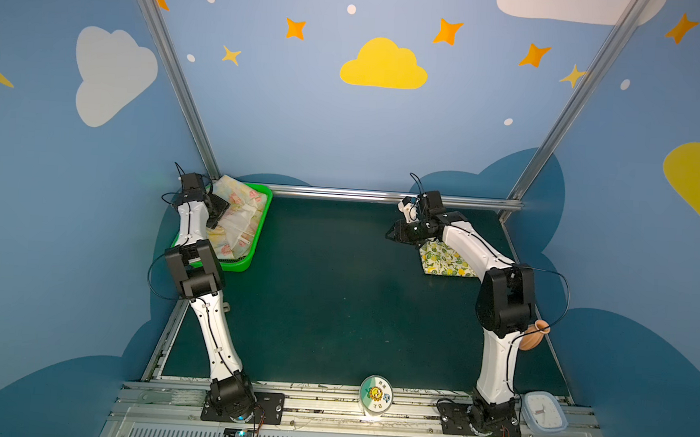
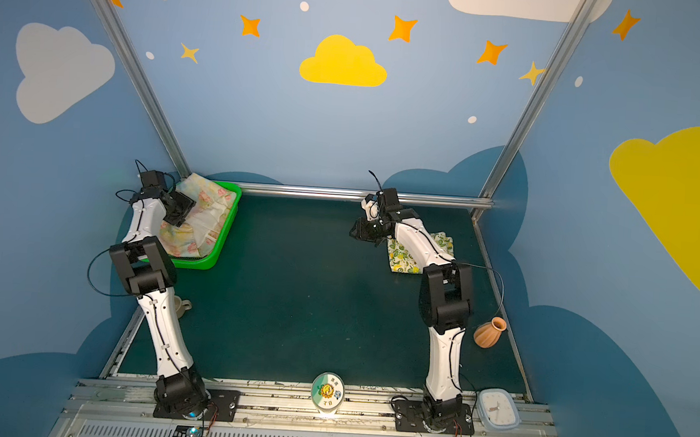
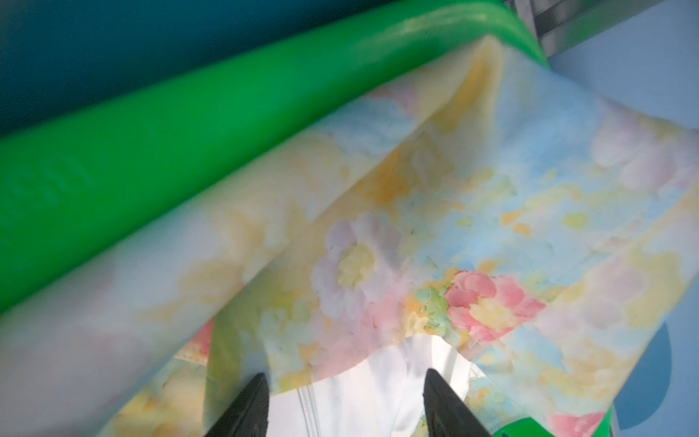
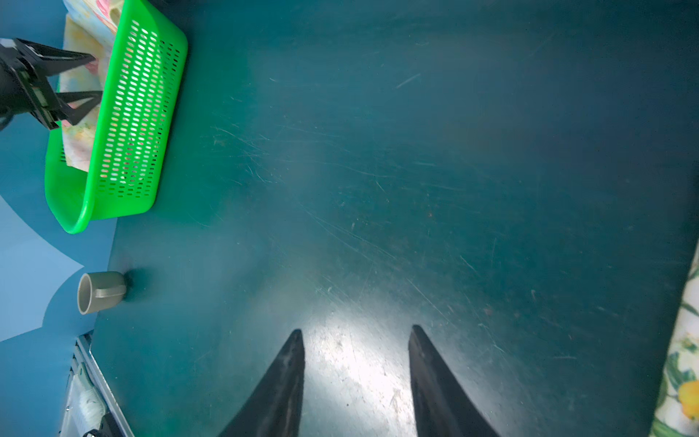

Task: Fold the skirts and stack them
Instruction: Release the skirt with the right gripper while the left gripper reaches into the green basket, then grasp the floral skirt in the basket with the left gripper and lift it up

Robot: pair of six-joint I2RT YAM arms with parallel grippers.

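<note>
Both left gripper [image 3: 344, 372] and right gripper [image 4: 356, 329] are parted, empty; mesh could be pinched with the floral skirt [image 3: 359, 246] inside the basket [image 3: 151, 125].

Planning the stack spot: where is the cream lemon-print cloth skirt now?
In both top views the cream lemon-print skirt lies far right on the green table, partly under the right arm, beside the right gripper.

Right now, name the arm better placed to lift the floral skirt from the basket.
Left. The left gripper hangs open over the floral skirt in the green basket; the right gripper is far across, by the lemon skirt.
</note>
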